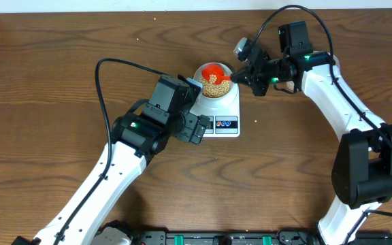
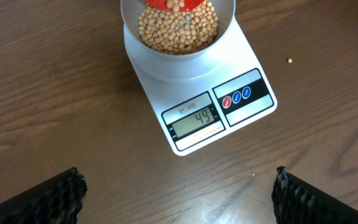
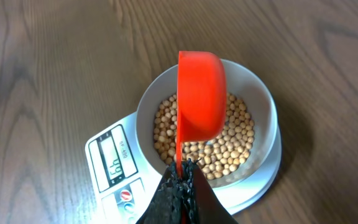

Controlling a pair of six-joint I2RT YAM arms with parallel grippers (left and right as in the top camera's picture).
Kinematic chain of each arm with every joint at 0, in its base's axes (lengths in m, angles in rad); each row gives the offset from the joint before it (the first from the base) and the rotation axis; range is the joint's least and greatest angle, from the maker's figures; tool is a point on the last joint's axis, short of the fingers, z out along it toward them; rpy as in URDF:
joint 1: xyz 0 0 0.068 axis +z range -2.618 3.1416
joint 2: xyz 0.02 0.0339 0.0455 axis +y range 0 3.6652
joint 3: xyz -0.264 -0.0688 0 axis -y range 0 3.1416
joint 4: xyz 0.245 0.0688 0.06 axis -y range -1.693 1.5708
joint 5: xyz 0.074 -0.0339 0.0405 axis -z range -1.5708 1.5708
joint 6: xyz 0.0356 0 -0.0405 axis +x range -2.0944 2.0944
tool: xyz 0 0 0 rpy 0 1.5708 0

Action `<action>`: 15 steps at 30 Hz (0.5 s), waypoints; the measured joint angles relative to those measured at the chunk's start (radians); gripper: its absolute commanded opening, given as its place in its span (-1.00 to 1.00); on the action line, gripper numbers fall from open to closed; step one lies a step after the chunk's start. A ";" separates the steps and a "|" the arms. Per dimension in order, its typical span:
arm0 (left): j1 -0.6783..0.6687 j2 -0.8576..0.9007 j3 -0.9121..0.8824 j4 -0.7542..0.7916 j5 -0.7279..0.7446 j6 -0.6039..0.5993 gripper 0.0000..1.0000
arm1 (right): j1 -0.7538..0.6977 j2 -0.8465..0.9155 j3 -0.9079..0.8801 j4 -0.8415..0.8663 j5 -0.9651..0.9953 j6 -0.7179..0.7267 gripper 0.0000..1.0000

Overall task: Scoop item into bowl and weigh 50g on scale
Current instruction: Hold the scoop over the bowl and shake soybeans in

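Beans (image 3: 235,143): heaped in the bowl (image 3: 267,118), which is set on the scale (image 2: 160,93) on the wooden surface (image 2: 55,93).
Display (image 2: 194,118): 49 is shown.
Right pincer (image 3: 180,180): pressed together on the handle of a red scoop (image 3: 201,93), which is tipped on edge over the bowl and hides part of the beans.
Left pincer (image 2: 179,190): spread wide, held before the scale's front, apart from it.
Stray bean (image 2: 289,60): seen alone on the surface, near the scale's button side.
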 measured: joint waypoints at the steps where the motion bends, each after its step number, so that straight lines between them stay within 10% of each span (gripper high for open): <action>1: 0.000 0.000 0.000 0.000 0.000 0.000 0.96 | 0.000 0.000 0.000 0.003 0.001 -0.006 -0.98; 15: 0.000 0.000 0.000 0.000 0.000 0.000 0.96 | 0.000 0.000 0.000 0.046 0.046 -0.090 -0.98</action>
